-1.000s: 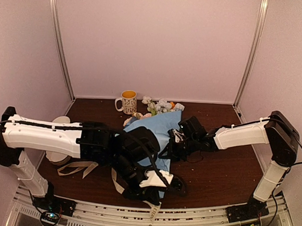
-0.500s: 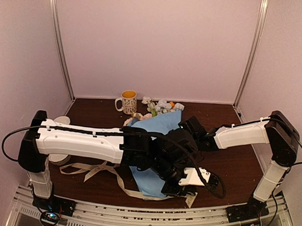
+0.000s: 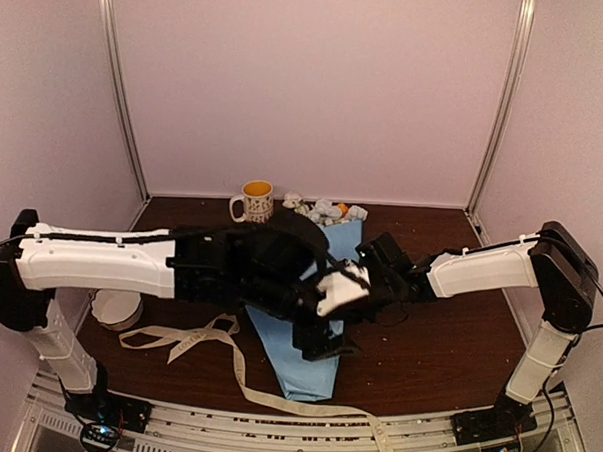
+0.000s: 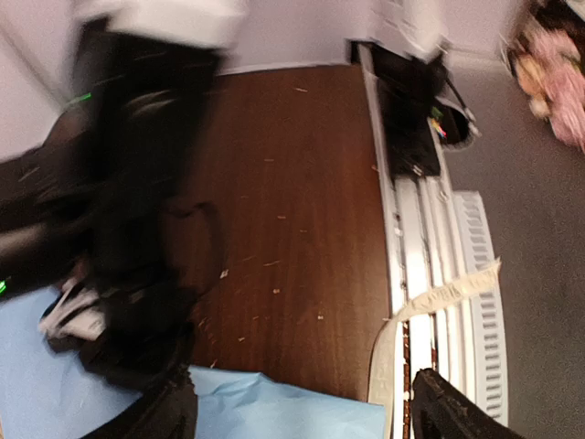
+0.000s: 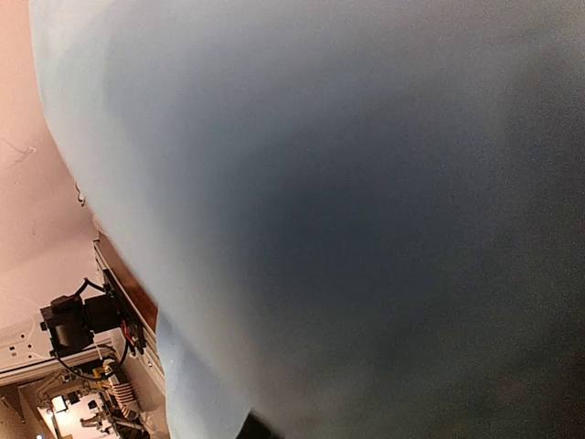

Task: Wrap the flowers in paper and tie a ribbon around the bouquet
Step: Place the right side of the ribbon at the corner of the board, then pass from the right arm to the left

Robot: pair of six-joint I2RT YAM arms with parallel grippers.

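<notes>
My left arm had swung back from the near edge to the middle of the bouquet (image 3: 301, 361), and the ribbon (image 3: 238, 361) had dropped.
My left tool (image 4: 311, 412) hung wide open, holding nothing; my right tool (image 3: 371, 281) was closed against the blue paper (image 5: 366, 183), though I could not tell whether it pinched it. The cone lay on the tabletop (image 3: 447, 342), flowers (image 3: 324, 209) toward the far wall, so I judged wrapping done and tying barely begun. The ribbon lay slack, passing the cone's tip and trailing off the near edge; next I would need to regrasp it and loop it round. The mug (image 3: 256, 200) and bowl (image 3: 118, 306) stood apart; my crossed arms crowded the cone.
</notes>
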